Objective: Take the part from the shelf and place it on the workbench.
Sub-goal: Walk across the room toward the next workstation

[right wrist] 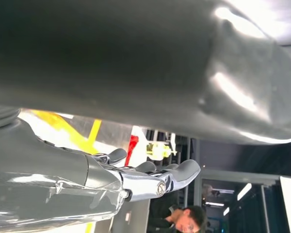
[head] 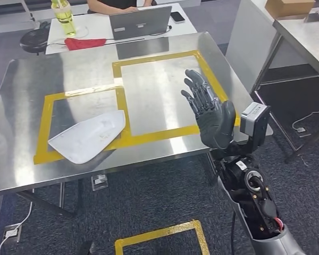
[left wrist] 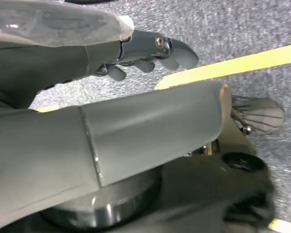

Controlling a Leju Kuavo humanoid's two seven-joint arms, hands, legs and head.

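Observation:
A flat white part point(head: 87, 136) lies on the steel workbench point(head: 25, 95), inside the left yellow-taped frame, with its tip crossing the tape toward the right frame. My right hand point(head: 209, 109) is raised over the bench's near right corner, upright, fingers spread, holding nothing. In the right wrist view its fingers point(right wrist: 151, 177) stretch out straight with nothing between them. My left hand point(left wrist: 151, 53) hangs low over the grey carpet, fingers extended and holding nothing.
Two yellow-taped rectangles point(head: 160, 95) mark the bench top. Behind the bench a person point(head: 117, 5) sits at a white table with a laptop point(head: 140, 22), a green bottle point(head: 64, 16) and a red cloth point(head: 83, 43). A yellow tape square point(head: 161, 239) marks the floor below.

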